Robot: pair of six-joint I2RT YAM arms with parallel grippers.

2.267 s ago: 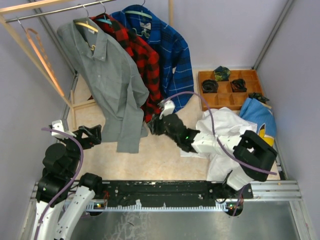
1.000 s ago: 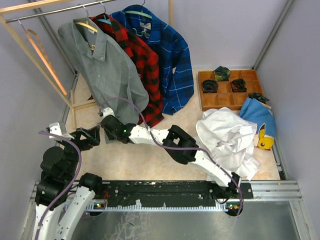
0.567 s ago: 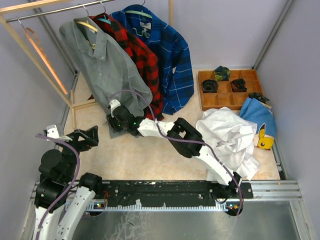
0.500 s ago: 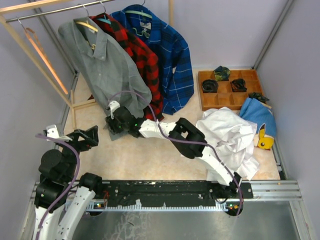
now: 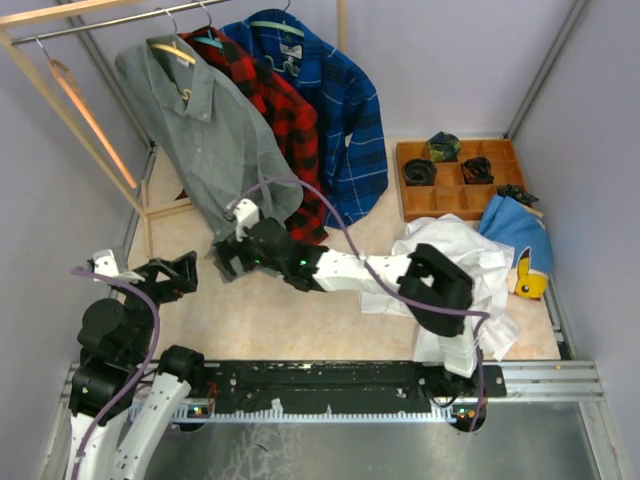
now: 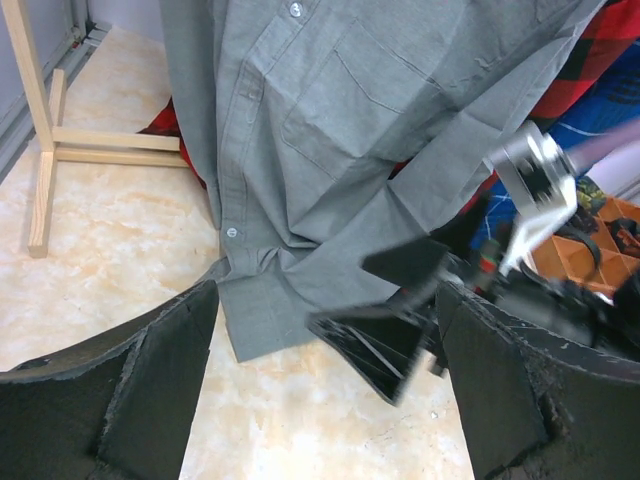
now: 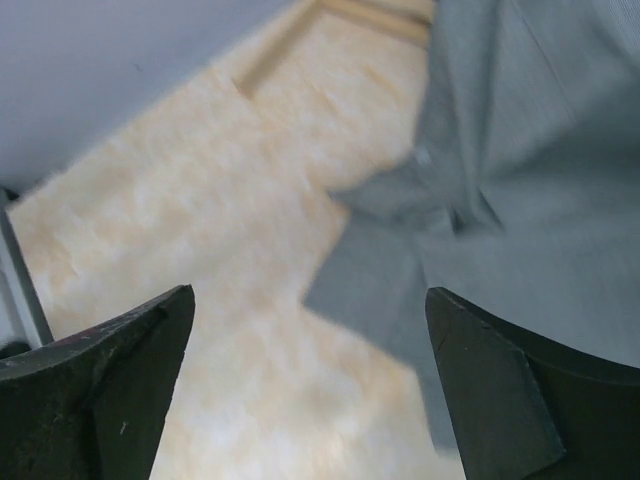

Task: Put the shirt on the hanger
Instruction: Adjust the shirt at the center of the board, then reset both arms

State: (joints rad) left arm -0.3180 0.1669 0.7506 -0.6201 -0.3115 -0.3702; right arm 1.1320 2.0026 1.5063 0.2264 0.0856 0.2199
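The grey shirt (image 5: 215,130) hangs on the pale hanger (image 5: 176,50), whose hook sits on the rail at the top left. Its buttoned front and chest pocket fill the left wrist view, where the shirt (image 6: 330,120) bunches at the hem. My right gripper (image 5: 226,262) reaches across to the shirt's lower hem and stands open, holding nothing. In the right wrist view the right gripper (image 7: 308,295) frames bare floor, with the shirt's hem corner (image 7: 380,290) just beyond. My left gripper (image 5: 168,276) is open near the left edge, a little left of the hem.
A red-black plaid shirt (image 5: 285,110) and a blue plaid shirt (image 5: 345,110) hang beside the grey one. An orange hanger (image 5: 85,110) hangs at the far left. A white shirt (image 5: 455,265), blue cloth (image 5: 515,230) and wooden tray (image 5: 460,190) lie at the right. The rack's foot (image 5: 150,212) stands behind my left gripper.
My right gripper opened and let go of the shirt's lower hem, which had been pulled left. The shirt is still drawn left. The right arm's elbow swung right; the left arm barely moved.
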